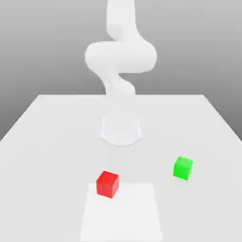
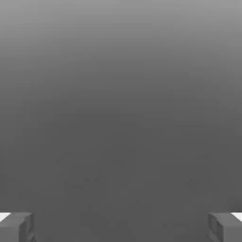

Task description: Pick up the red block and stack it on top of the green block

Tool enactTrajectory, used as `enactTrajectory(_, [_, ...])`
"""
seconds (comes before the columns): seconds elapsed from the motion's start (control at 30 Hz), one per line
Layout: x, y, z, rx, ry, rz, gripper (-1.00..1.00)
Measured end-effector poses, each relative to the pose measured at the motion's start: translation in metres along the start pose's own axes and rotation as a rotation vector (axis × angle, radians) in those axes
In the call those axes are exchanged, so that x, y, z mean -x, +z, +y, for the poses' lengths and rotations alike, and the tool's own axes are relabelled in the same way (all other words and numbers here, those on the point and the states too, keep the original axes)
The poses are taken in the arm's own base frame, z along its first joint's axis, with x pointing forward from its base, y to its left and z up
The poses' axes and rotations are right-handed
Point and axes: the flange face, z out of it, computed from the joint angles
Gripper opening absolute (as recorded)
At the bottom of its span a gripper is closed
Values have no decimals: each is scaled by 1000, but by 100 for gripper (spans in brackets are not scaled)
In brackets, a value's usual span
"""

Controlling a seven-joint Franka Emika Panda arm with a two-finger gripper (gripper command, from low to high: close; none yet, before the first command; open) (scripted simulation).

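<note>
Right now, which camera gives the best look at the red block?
The exterior view: there the red block sits in plain sight, its top and two sides showing, at the edge of a white patch. In the hand view I can't make it out.

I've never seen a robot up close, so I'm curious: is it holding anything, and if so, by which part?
Nothing is held: the end effector is open and empty, and the red block and green block rest apart.
</note>
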Motion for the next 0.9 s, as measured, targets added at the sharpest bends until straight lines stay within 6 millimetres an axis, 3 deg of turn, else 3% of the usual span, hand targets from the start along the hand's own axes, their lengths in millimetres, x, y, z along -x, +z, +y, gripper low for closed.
enactTrajectory(0.23, [44, 160, 71, 212, 118, -150, 0])
enactTrajectory(0.43, [114, 259, 165, 412, 229, -277, 0])
enactTrajectory(0.6, [191, 318, 258, 586, 322, -378, 0])
enactTrajectory(0.77, [220, 353, 290, 611, 335, -392, 0])
enactTrajectory(0.8, [224, 358, 295, 611, 335, -392, -100])
enactTrajectory(0.9, [224, 358, 295, 611, 335, -392, -100])
